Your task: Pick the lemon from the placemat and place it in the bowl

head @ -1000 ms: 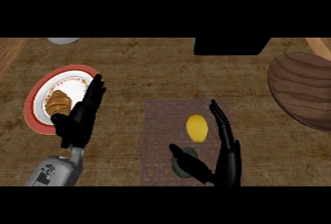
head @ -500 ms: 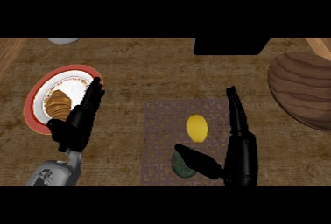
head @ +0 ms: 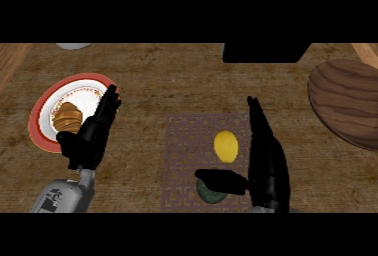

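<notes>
The right robot hand (head: 264,160) stands edge-on over the right side of a patterned placemat (head: 184,165), its fingers straight and pointing away from the robot, its thumb (head: 221,179) stretched leftward across the mat; it is open and holds nothing. Just to the left of those fingers, and above the thumb in the view, lies the yellow lemon (head: 226,146), resting on the placemat and apart from the hand. A dark green rounded object (head: 210,192) sits on the mat's lower part, partly hidden under the thumb. The left robot hand (head: 92,132), on its grey forearm (head: 65,195), shows at the view's left with fingers straight and relaxed, open and empty, overlapping the right edge of a red-rimmed white plate (head: 44,107) that carries a brown croissant (head: 68,116). At the right edge of the brown wooden surface (head: 170,85), well apart from the lemon, sits the large dark wooden bowl (head: 347,105), only partly in view. A black object (head: 266,52) stands at the far edge of the surface, and a pale grey item (head: 74,46) peeks in at the far left.
</notes>
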### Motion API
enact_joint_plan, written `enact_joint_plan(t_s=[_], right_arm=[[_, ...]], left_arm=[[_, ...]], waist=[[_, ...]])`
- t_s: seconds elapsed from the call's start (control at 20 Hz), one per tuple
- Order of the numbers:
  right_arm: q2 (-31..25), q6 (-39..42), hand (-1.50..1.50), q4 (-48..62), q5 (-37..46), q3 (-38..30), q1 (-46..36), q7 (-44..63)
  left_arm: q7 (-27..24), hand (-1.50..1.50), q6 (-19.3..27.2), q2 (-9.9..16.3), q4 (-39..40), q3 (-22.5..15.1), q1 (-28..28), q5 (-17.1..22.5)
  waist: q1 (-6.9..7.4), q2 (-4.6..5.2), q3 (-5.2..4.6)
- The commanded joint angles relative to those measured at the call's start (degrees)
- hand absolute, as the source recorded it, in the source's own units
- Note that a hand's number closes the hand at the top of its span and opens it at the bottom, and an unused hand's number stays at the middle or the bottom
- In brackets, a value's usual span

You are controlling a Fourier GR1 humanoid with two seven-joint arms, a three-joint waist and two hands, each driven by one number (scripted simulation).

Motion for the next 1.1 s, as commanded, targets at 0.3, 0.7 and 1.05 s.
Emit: enact_joint_plan(t_s=[0.3,0.7,1.05], right_arm=[[-0.09,1.88,-1.50,3.12,-6.65,-1.53,5.54,-5.19],[0.06,-0.54,-1.50,-0.13,-9.88,-2.24,7.11,-9.99],[0.08,-5.40,-1.50,-2.21,-10.29,2.35,8.17,-7.75]], left_arm=[[-1.35,0.00,-1.69,-3.99,1.01,1.72,0.72,-2.70],[0.84,0.00,-1.89,-5.76,1.13,3.42,-0.25,-5.69],[1.94,0.00,-5.63,-4.99,-4.08,5.11,3.83,-5.81]], waist=[[-0.17,0.02,0.05],[-0.18,0.02,0.06],[-0.04,-0.03,0.05]])
